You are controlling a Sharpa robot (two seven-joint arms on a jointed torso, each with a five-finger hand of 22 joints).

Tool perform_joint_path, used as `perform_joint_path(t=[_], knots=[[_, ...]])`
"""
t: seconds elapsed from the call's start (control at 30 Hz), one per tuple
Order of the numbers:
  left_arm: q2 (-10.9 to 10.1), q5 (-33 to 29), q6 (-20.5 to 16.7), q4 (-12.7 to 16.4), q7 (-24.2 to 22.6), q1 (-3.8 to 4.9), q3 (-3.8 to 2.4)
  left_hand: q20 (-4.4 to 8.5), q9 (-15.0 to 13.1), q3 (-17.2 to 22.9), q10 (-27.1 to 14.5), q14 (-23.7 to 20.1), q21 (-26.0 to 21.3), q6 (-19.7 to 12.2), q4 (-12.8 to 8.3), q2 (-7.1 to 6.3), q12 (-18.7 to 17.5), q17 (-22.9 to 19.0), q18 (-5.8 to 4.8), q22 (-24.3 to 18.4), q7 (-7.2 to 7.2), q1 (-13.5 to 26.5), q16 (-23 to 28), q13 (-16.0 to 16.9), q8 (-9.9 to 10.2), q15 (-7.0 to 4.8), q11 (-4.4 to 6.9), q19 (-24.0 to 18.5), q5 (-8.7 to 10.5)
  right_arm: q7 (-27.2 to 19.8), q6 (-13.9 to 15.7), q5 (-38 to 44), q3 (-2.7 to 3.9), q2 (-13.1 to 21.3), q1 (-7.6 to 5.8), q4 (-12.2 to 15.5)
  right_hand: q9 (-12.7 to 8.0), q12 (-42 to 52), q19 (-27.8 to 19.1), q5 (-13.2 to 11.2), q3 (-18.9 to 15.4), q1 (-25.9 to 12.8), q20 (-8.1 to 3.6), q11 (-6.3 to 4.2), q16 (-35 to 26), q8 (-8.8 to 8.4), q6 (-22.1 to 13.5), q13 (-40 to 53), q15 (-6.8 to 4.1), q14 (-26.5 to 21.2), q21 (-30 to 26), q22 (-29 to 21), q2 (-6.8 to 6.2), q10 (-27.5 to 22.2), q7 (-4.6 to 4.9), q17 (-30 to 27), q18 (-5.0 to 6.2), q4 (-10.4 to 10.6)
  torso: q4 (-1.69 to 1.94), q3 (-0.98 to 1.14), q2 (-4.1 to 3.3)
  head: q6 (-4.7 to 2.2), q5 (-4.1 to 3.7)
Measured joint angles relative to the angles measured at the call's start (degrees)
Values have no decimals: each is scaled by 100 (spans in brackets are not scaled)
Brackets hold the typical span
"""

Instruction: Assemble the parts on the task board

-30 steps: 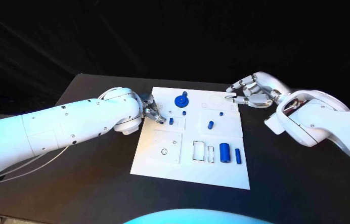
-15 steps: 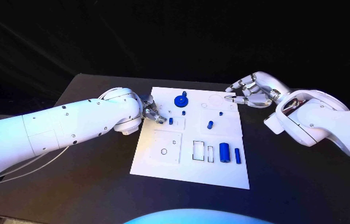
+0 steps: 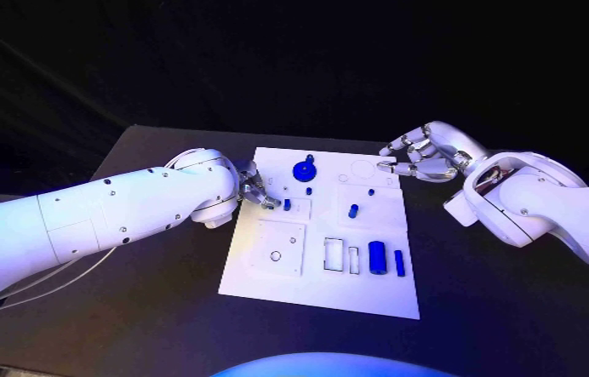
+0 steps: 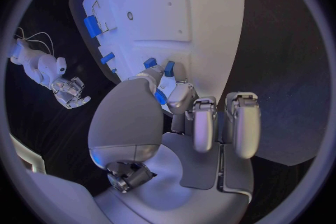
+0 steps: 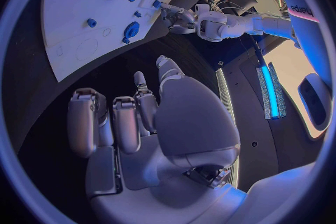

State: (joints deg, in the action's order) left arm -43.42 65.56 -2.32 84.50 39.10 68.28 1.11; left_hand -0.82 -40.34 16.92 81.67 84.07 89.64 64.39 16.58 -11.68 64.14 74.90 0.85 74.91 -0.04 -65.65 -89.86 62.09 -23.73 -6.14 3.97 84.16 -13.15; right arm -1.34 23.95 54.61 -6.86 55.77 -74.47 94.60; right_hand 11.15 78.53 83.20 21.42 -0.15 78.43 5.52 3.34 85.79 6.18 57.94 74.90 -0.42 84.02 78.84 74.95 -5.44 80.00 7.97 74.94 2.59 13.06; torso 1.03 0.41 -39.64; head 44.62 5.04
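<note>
Nearest me, two blue blocks (image 3: 386,259) lie low on the board (image 3: 322,288), beside their outlined slots. Further up, my left hand (image 3: 255,190) works at the board's left edge, closed above a small blue part (image 4: 165,74). Beyond, the round blue piece (image 3: 303,170) sits near the far edge. My right hand (image 3: 421,157) hovers off the far right corner, fingers loosely curled, empty, keeping clear.
</note>
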Motion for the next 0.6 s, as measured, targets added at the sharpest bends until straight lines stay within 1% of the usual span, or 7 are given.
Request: perform_joint_path(t=[0.13, 0.2, 0.23, 0.43, 0.53, 0.6], knots=[[-12, -2, -8, 4, 2, 0, 0, 0, 12, -125, -4, 0, 0, 0, 11, 30, 0, 0, 0, 0, 0, 30, 0, -1, 23, 0, -4, 0, 0, 0, 0, 0, 0, 1, 0, 0, 0, 0, 0, 0, 0, 0, 0, 0, 0, 0, 0, 0, 0, 0, 0, 0, 0, 0, 0, 0, 0, 0, -1, -3, 0, -3, -1], [-17, -3, -15, 8, 2, 0, 0, 0, 22, -238, -22, 0, 0, 14, 13, 81, 0, 0, 0, 0, 14, 81, 0, -1, 23, 0, -20, 0, 0, 0, 1, 0, 0, 1, 0, -1, 0, 0, 0, 0, 0, 0, 0, 0, 0, 0, 0, 0, 0, 0, 0, 0, 0, 0, 0, 0, 0, 0, -1, -3, 0, -5, -1], [-20, -3, -21, 11, 2, 0, 0, 0, 28, -303, -22, 0, 0, 21, 14, 90, 0, 0, 0, 0, 21, 91, 0, 5, 23, 0, -20, 0, 0, -1, 1, 0, 0, 1, 0, -2, 0, 0, 0, 0, 0, 0, 0, 0, 0, 0, 0, 0, 0, 0, 0, -1, 0, 0, 0, 0, 0, 0, -1, -3, 0, -7, -1], [-41, -27, -91, 35, -7, -1, -4, 0, 53, -745, -22, 0, 0, 21, 20, 253, 0, 5, 0, 0, 22, 253, 0, -11, 24, 0, -20, 0, 0, -1, 1, 0, 0, -1, 0, -6, -1, 0, 0, 0, 0, 0, 0, 0, 0, 0, 0, 0, 0, 0, 0, -1, 0, 0, 0, -1, 0, 0, 2, -4, -2, -10, -5], [-55, -60, -148, 52, -17, -1, -14, 21, 56, -1007, -42, 0, 0, 21, 22, 334, 0, 5, 1, 0, 22, 335, 0, -28, 23, 0, -41, -21, 0, -2, 1, 0, 0, -2, 0, -8, -1, 0, 0, 0, 0, 0, 0, 0, 0, 0, 0, 1, 0, 0, 0, -1, 0, 0, 0, -1, 0, 0, 1, -4, -2, -9, -6], [-65, -84, -185, 61, -23, -1, -26, 21, 64, -1152, -42, 0, 0, 21, 23, 353, 0, 5, 0, 0, 22, 353, 0, -30, 23, 0, -41, -21, 0, -2, 1, 0, 0, -2, 0, -9, -1, 0, 0, 0, 0, 0, 0, 0, 0, 0, 0, 4, 0, 0, 0, -2, 0, 0, 0, -1, 0, 0, 1, -3, -2, -8, -6]])
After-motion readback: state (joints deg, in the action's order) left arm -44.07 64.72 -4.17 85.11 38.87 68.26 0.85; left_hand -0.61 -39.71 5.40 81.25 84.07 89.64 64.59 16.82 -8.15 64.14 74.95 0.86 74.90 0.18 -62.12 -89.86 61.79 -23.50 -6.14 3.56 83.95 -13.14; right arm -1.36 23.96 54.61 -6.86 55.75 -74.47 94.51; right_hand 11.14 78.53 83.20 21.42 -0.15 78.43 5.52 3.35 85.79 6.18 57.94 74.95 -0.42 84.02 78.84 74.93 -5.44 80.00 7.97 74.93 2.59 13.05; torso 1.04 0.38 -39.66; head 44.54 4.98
